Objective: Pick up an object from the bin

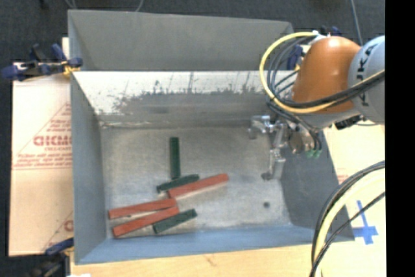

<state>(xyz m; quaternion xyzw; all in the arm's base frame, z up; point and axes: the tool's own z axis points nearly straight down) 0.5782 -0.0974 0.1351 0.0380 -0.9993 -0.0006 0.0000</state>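
My gripper hangs over the right part of the bin, open, with nothing between its fingers. The bare floor lies under it. The nearest loose thing is a red-orange flat stick lying aslant to its left, its right end well short of the gripper. A short dark green stick lies against that stick's left end. Another dark green stick lies lengthwise just above them, pointing to the back wall.
More sticks lie at the bin's front left: a red one, a second red one and a dark green one near the front wall. The arm's orange cover and cables sit over the right rim.
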